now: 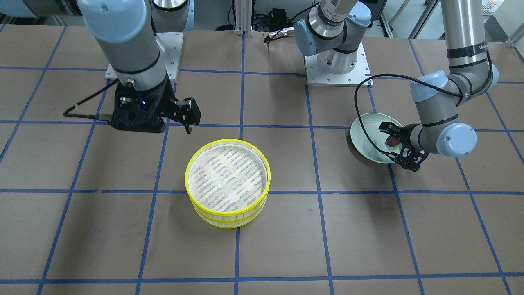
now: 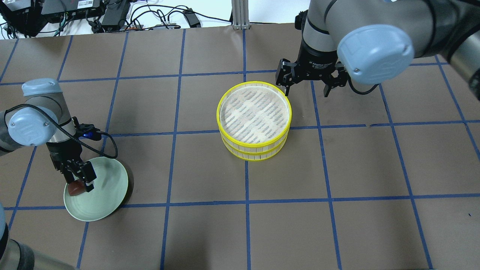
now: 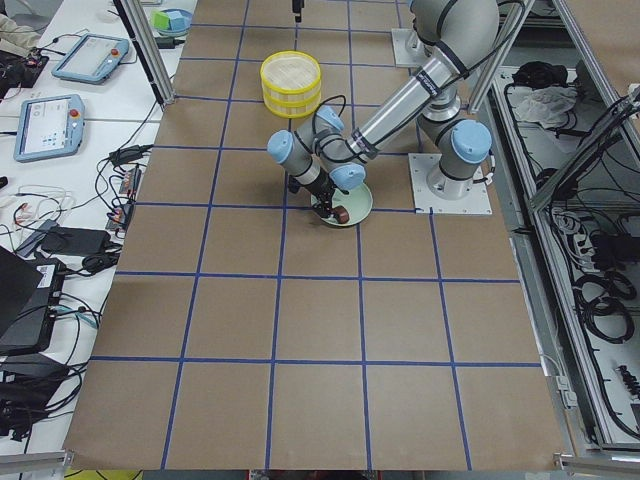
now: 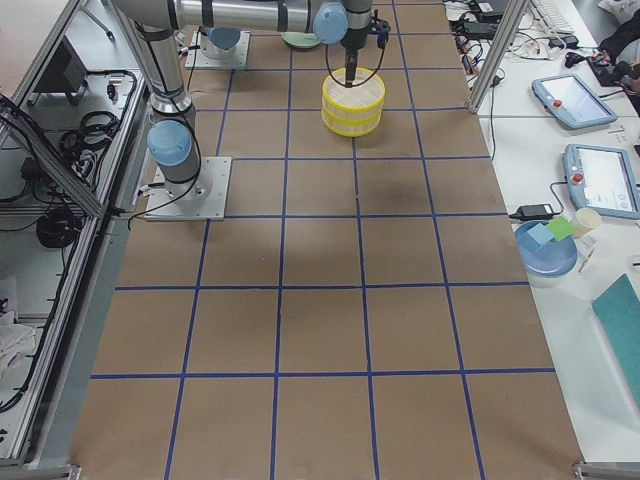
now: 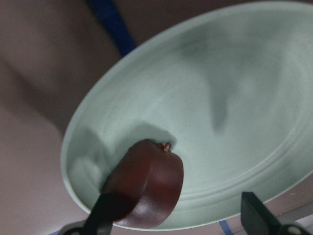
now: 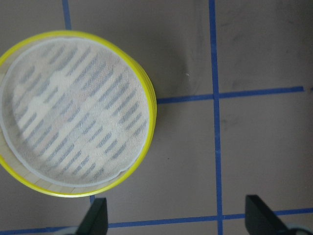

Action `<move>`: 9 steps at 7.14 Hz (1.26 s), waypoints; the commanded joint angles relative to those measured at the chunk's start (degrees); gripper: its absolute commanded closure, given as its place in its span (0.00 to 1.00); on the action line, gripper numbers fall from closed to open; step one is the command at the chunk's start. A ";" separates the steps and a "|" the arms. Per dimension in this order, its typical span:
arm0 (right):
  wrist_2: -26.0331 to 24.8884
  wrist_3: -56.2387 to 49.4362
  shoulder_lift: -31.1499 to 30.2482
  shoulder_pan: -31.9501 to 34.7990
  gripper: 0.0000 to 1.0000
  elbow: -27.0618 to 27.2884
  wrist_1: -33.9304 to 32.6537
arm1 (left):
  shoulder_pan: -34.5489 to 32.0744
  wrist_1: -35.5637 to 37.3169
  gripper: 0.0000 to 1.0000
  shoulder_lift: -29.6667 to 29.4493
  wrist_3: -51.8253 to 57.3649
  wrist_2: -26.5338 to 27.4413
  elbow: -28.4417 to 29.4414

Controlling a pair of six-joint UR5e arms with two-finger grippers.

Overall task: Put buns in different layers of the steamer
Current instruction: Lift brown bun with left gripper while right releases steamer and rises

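Note:
The two steamer layers [image 2: 255, 122] are stacked in the middle of the table. The top layer's slatted floor [image 1: 227, 176] is bare; the lower layer's inside is hidden. The dark reddish-brown bun [image 2: 75, 189] lies in the pale green plate [image 2: 107, 195]. My left gripper [image 2: 80, 183] is down in the plate, open, with the bun against one finger [image 5: 100, 215] and the other finger well apart from it. My right gripper [image 2: 305, 84] is open and empty, hovering just to the right of the steamer. The cream-white bun is not in view.
The green plate [image 1: 368, 135] sits near the table's front left as the robot sees it, with a dark shadow under its side toward the steamer. Both arm bases [image 1: 337, 69] stand at the robot's edge. Brown table with blue grid tape [image 2: 337, 225] surrounds the steamer.

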 commanded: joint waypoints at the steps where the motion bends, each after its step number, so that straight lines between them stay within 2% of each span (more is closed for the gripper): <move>1: -0.23 -0.53 -7.67 -1.20 0.00 -2.31 8.64 | 0.01 1.64 0.08 -0.48 0.06 0.35 -0.21; 3: 0.30 -0.62 -6.56 -4.35 0.00 -8.35 14.44 | 0.01 3.05 0.10 -1.44 0.15 0.35 -0.21; 4: 0.04 -1.84 -5.94 -4.98 0.00 -8.38 14.46 | 0.01 3.15 0.37 -1.54 0.15 0.35 -0.04; 5: 0.13 -2.54 -5.94 -4.99 0.00 -8.04 14.20 | 0.01 3.06 0.86 -1.54 0.15 0.35 -0.03; 6: -0.13 -2.64 -6.28 -5.07 0.00 -7.86 13.50 | -0.08 2.97 1.00 -1.54 -0.03 0.09 0.23; 8: -0.75 -5.51 -7.34 -5.34 0.00 -5.67 13.50 | -0.17 2.36 1.00 -0.67 -0.29 -2.35 0.58; 9: -0.23 -7.89 -7.43 -5.34 0.00 -5.14 10.54 | -0.86 0.53 1.00 0.21 -0.73 -4.81 1.71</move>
